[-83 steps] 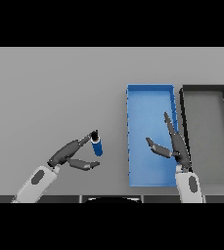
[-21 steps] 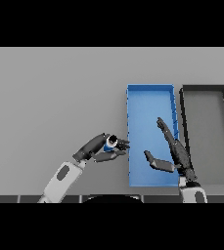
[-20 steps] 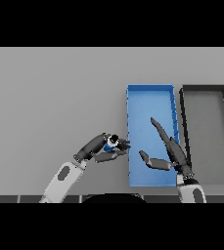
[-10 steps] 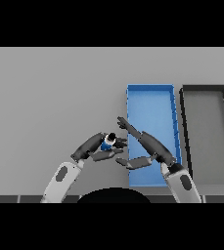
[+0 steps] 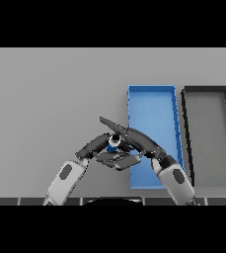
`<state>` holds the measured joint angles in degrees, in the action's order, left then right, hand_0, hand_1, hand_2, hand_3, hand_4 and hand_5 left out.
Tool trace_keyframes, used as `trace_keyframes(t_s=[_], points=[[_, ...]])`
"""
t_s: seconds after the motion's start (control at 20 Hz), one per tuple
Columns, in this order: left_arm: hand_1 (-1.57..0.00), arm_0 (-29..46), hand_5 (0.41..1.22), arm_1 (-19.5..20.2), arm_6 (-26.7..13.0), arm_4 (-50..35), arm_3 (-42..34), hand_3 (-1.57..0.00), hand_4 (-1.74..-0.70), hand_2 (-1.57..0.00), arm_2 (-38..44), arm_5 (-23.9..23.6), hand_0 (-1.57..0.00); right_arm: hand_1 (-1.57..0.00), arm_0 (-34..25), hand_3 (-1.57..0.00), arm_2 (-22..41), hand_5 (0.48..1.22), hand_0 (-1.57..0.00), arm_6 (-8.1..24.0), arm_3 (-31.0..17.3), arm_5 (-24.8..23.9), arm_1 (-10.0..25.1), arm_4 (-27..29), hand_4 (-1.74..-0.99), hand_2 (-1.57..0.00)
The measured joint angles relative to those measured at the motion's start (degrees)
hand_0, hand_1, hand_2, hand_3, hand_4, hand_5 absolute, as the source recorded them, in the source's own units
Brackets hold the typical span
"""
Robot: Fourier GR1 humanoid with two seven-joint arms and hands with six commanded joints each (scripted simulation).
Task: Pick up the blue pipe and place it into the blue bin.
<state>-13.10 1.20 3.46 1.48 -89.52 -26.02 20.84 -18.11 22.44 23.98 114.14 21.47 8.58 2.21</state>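
The left hand (image 5: 98,145) grips the pipe (image 5: 113,144) just left of the bin (image 5: 152,99). The right hand (image 5: 136,140), fingers straight, meets it. Placement remains.

The left hand (image 5: 95,147) reaches up and to the right from the lower edge, its fingers (image 5: 115,157) curled in a grasp. The right hand (image 5: 138,140) crosses leftward to meet it, fingers extended straight above the left hand's fingers
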Motion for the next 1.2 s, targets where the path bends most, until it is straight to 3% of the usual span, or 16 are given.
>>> trace_keyframes(t_s=[0.05, 0.1, 0.15, 0.2, 0.35, 0.45, 0.55, 0.65, 0.75, 0.85, 1.0, 1.05, 1.1, 1.2], points=[[-1.57, 0.19, 1.221, -0.41, 0.34, 1.01, 0.15, -1.57, -1.46, -1.57, -0.17, -0.27, -1.57, -0.11, -0.62, -0.05, 0.30, 0.517, -0.02, 0.57, -0.88, 0.38, -0.43, 0.17, -1.222, -0.13], [-1.57, 0.65, 1.221, -0.60, 0.22, 0.42, 0.22, -1.57, -1.51, -1.57, 0.12, 0.41, -1.57, -0.24, -2.07, -0.14, -0.08, 0.519, -0.17, 1.08, -1.89, 0.85, -0.75, 1.12, -1.255, -0.25], [-1.57, 1.00, 1.221, -0.88, -1.08, 1.21, 0.29, -1.30, -1.56, -1.54, 0.07, -0.09, -1.57, -0.44, -3.16, -0.31, 0.16, 0.520, -0.40, 1.67, -2.77, 0.87, -1.48, 1.15, -1.303, -0.43], [-1.57, 0.95, 1.221, -1.12, -1.78, 0.80, -0.01, -1.14, -1.60, -1.53, 0.59, -0.12, -1.57, -0.65, -3.31, -0.50, 0.59, 0.523, -0.63, 1.07, -3.40, 0.99, -1.81, 0.74, -1.383, -0.66], [-1.57, 0.93, 1.221, -1.58, -1.60, 1.06, 0.08, -1.23, -1.67, -1.55, 0.89, -0.10, -1.57, -1.10, -5.10, -0.90, 0.88, 0.600, -1.09, -0.22, -5.67, 1.02, -2.50, -0.49, -1.537, -1.10], [-1.57, 1.39, 1.221, -1.99, -0.36, 1.29, 0.33, -1.31, -1.69, -1.56, 0.90, 0.28, -1.57, -1.27, -4.23, -1.14, 0.51, 0.781, -1.26, -1.25, -6.11, 0.83, -3.82, 1.45, -1.495, -1.27], [-1.57, 1.19, 1.221, -1.94, -0.24, 1.75, 0.17, -1.32, -1.71, -1.56, 1.25, 0.78, -1.57, -1.38, -3.49, -1.29, 0.64, 0.940, -1.37, -2.98, -5.52, 0.37, -4.87, 1.53, -1.475, -1.38], [-1.57, 0.50, 1.221, -3.10, 1.01, 2.21, 1.34, -1.41, -1.72, -1.54, 1.40, 0.76, -1.57, -1.45, -3.42, -1.39, 1.60, 1.041, -1.44, -5.48, -5.50, 0.30, -5.19, -1.19, -1.477, -1.45], [-1.57, 0.92, 1.221, -3.11, 0.36, 2.78, 0.26, -1.42, -1.73, -1.55, 1.51, 0.93, -1.57, -1.49, -2.73, -1.46, 2.08, 1.106, -1.49, -7.80, -4.90, 0.93, -5.05, -1.88, -1.485, -1.49], [-1.57, 1.58, 1.221, -2.77, 1.01, 2.89, -0.20, -1.44, -1.73, -1.56, 1.75, 0.78, -1.57, -1.52, -2.64, -1.50, 1.82, 1.147, -1.52, -5.37, -5.07, 1.04, -6.69, -1.16, -1.490, -1.52], [-1.57, 1.30, 1.221, -3.36, -1.43, 3.46, -0.67, -1.43, -1.73, -1.56, 1.96, 0.79, -1.57, -1.55, -0.10, -1.53, 1.18, 1.183, -1.54, -4.89, -4.47, 0.62, -8.47, 0.08, -1.494, -1.55], [-1.57, 2.18, 1.221, -3.20, -1.10, 3.71, -1.03, -1.26, -1.73, -1.57, 1.84, 0.73, -1.57, -1.55, 0.08, -1.54, 0.83, 1.191, -1.55, -4.45, -4.64, 0.87, -8.74, 0.44, -1.495, -1.55], [-1.37, 2.20, 1.221, -2.97, -0.45, 3.93, -1.08, -1.05, -1.63, -1.34, 2.18, 0.95, -1.45, -1.55, 0.36, -1.55, 0.99, 1.197, -1.55, -5.05, -4.73, 0.68, -9.30, 0.02, -1.496, -1.55], [-0.88, 1.68, 1.221, -2.99, -0.32, 5.63, -1.00, -0.67, -1.41, -0.85, 2.37, 1.14, -0.94, -1.56, -0.57, -1.56, 0.33, 1.206, -1.56, -3.43, -4.62, 0.26, -9.85, -0.94, -1.497, -1.56]])
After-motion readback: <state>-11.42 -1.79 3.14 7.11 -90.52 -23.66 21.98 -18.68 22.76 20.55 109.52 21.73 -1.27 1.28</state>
